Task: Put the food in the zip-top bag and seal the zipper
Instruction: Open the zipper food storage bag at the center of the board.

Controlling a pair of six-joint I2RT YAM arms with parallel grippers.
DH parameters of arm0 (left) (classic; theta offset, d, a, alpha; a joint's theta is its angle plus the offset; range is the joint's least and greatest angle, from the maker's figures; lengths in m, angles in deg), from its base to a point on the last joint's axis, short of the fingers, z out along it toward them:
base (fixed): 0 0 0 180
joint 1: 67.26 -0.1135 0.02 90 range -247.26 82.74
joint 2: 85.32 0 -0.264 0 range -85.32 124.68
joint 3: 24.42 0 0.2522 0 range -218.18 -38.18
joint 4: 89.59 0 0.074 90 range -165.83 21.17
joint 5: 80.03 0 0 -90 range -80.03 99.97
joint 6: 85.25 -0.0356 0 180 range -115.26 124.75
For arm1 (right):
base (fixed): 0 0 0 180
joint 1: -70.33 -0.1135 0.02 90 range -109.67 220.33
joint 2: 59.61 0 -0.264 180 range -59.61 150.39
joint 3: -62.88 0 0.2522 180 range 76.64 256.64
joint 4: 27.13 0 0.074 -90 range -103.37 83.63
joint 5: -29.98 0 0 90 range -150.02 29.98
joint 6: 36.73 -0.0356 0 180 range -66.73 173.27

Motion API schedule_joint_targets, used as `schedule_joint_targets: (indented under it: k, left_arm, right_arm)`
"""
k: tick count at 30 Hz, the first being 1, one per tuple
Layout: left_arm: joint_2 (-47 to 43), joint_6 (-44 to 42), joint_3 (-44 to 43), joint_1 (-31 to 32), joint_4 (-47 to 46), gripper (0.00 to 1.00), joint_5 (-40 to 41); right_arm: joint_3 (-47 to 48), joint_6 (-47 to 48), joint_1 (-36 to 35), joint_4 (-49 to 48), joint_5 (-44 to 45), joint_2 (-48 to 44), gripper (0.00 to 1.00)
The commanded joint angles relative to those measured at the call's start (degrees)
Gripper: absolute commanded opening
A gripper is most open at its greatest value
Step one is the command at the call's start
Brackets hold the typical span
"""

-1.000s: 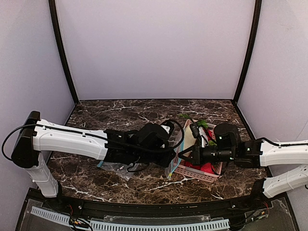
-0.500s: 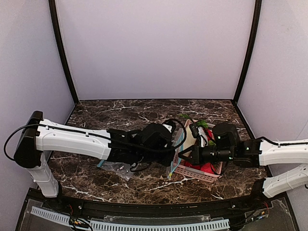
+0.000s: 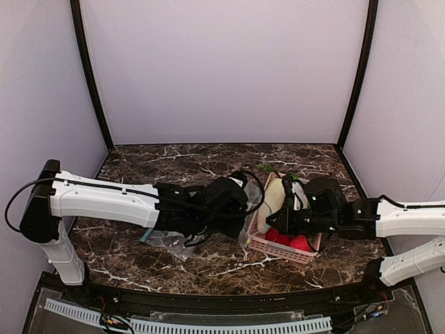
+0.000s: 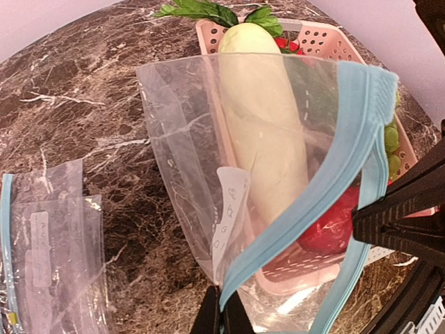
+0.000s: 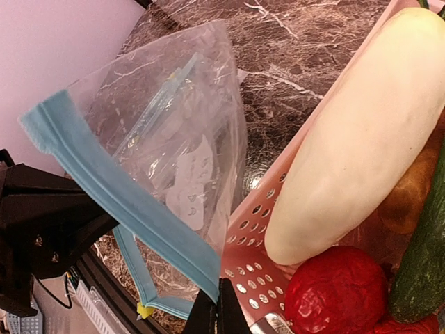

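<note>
Gripping left jaws: clamped on zipper of zip-top bag
Right jaws: clamped on zipper
Basket: right of bag

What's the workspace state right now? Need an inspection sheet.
Surface: dark marble table, no spills seen.
Job's things: zip-top bag held up open beside the pink basket, apparently empty; red fruits and cucumber in the basket.
Clutter: white radish and an orange item in the basket; spare bags flat on the table.
Grippers: left gripper and right gripper, fingers of each pinching the zipper.
Cables: black cable looping at far left, clear of the bag.
Surroundings: plain lilac walls; nothing else seen.
</note>
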State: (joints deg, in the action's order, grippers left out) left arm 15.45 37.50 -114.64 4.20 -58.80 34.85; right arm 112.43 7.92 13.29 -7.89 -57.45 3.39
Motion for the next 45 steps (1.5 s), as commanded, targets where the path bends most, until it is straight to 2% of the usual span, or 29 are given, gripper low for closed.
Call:
schedule_joint_targets:
  k: [1,5,9,13,16,21,35,45]
  left_arm:
    - [-3.2,-1.3,-2.1,-0.4,7.8,0.01,5.4]
    - [-4.4,-1.4,-2.2,-0.4,8.5,0.01,6.7]
    - [-5.5,-2.8,-0.4,-0.4,2.9,0.01,1.2]
    - [-5.2,-2.7,0.6,-0.4,-2.4,0.01,-7.2]
    - [-4.8,-2.5,1.0,-0.4,-5.5,0.01,-10.1]
    - [-4.3,-2.5,1.5,-0.4,-8.8,0.01,-14.4]
    - [-8.3,-0.5,7.6,-0.4,-15.6,0.01,-16.2]
    - [-11.3,-1.2,9.1,-0.4,-16.8,0.01,-13.7]
  right_arm:
    - [2.7,-2.3,-0.4,3.5,5.7,-0.3,0.0]
    - [3.7,-2.8,-0.5,5.1,6.8,0.5,0.0]
    - [4.3,-1.9,-0.5,3.8,5.6,0.8,0.0]
    - [6.0,0.5,-0.5,1.9,3.1,1.6,0.09]
    - [7.0,1.9,-0.5,1.0,2.5,2.7,0.2]
    - [9.3,2.6,-0.5,0.6,3.6,5.4,0.31]
    - [9.2,1.9,-0.5,-2.7,3.2,9.5,0.61]
    - [8.9,1.6,-0.5,-2.3,3.7,11.8,0.67]
